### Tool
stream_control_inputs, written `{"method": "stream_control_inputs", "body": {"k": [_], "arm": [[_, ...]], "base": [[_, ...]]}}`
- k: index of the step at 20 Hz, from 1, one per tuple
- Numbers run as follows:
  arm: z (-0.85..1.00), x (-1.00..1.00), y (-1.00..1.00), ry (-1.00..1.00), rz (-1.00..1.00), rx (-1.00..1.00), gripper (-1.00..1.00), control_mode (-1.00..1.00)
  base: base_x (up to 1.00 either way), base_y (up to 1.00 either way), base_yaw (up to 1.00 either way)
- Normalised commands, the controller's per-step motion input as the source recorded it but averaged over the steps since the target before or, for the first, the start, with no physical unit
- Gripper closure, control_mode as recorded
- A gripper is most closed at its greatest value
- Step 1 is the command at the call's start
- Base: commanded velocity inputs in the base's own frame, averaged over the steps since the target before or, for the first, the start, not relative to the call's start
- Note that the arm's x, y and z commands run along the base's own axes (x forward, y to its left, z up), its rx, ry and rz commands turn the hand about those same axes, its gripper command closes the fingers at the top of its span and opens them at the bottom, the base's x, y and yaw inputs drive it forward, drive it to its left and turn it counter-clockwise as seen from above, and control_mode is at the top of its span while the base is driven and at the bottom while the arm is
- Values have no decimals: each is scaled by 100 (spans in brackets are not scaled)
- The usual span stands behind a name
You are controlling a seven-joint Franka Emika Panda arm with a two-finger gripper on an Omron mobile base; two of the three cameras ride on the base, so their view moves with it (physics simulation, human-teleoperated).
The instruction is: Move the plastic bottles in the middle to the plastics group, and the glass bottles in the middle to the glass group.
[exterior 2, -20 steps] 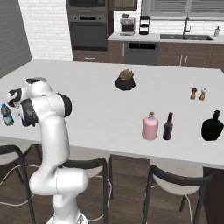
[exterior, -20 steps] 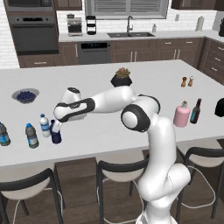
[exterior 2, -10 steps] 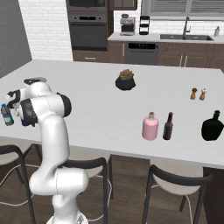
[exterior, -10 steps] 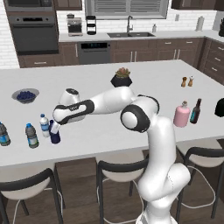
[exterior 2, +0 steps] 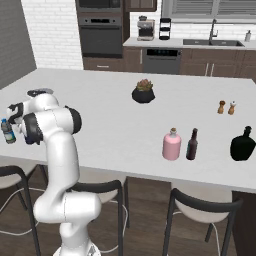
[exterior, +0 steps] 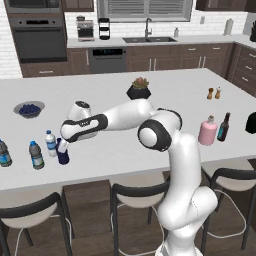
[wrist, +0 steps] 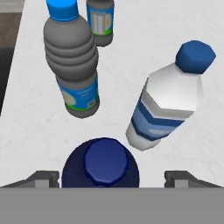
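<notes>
The dark navy bottle (wrist: 100, 165) stands upright on the white counter, directly below my gripper (wrist: 111, 178). The fingertips (wrist: 43, 178) stand wide apart on either side of it and do not touch it, so the gripper is open. Beside it stands the clear bottle with a pale blue label (wrist: 168, 103). Two greyish blue-capped bottles (wrist: 74, 65) (wrist: 99, 19) are just beyond. In the left base view, the navy bottle (exterior: 62, 156) is under the gripper (exterior: 63, 146), near the counter's front left. The pink bottle (exterior: 207, 131) stands next to the slim dark brown bottle (exterior: 223, 127) at the right.
The counter's front edge (exterior: 100, 172) runs close to the bottles, with stools below. A bowl of blueberries (exterior: 29, 108) sits behind the bottle group. A potted plant (exterior: 139, 89), salt and pepper shakers (exterior: 214, 93) and a squat black vessel (exterior 2: 243, 145) stand further right.
The jaws are spread wide over the navy bottle, which still stands free on the counter. The arm has barely moved.
</notes>
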Motion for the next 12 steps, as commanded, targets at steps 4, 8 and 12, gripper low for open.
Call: {"method": "stream_control_inputs", "body": {"k": [4, 8, 12], "arm": [[0, 0, 0, 0, 0, 0, -100, -100], [46, -5, -1, 0, 0, 0, -100, -100], [92, -16, -10, 0, 0, 0, -100, -100]], "base": [[0, 0, 0], [0, 0, 0], [0, 0, 0]]}}
